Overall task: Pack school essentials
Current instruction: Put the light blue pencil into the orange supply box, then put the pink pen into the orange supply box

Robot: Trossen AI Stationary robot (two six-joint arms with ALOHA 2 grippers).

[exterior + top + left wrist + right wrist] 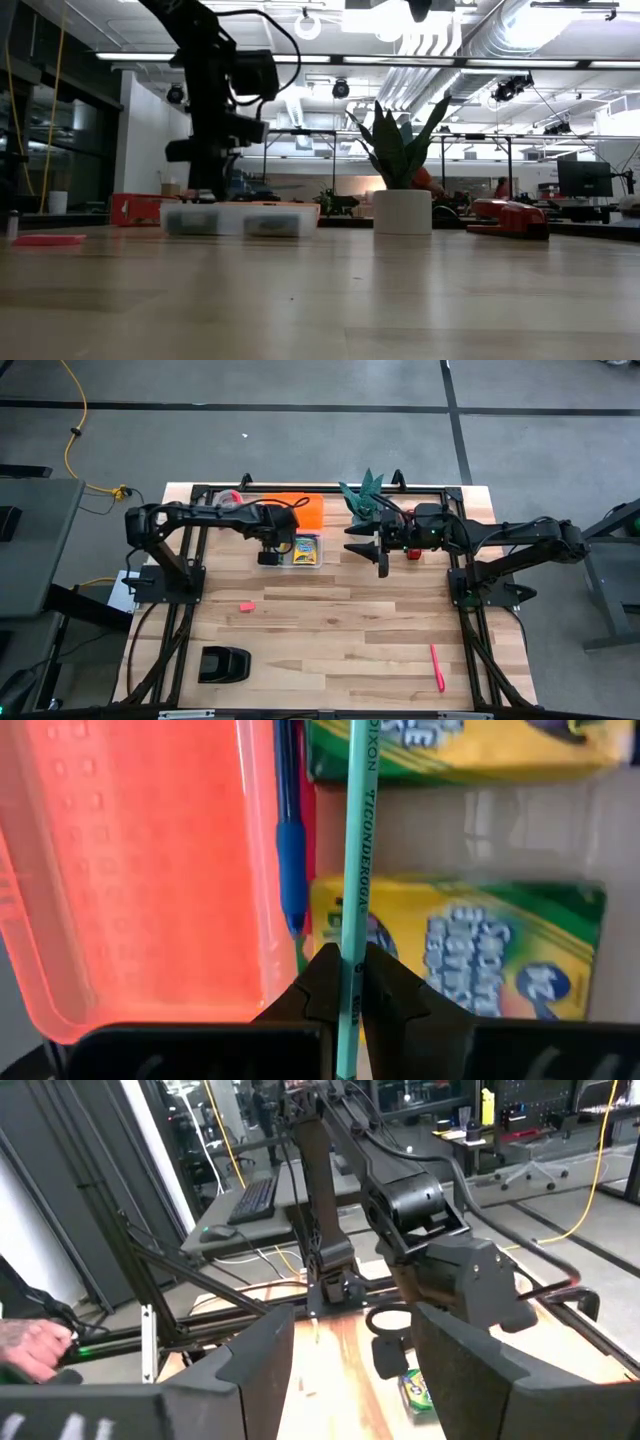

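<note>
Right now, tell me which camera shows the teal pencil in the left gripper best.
The left wrist view: the teal pencil fills the frame, pinched in the left gripper above the crayon boxes. The high and low views show only that arm over the clear case; the right wrist view shows no pencil.

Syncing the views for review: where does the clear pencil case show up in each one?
High: clear pencil case under the left gripper.
Low: left of centre, beside the potted plant.
Left wrist: its floor, behind the teal pencil.
Right wrist: only a corner, by the crayon box.
Shared landmark: left gripper.
</note>
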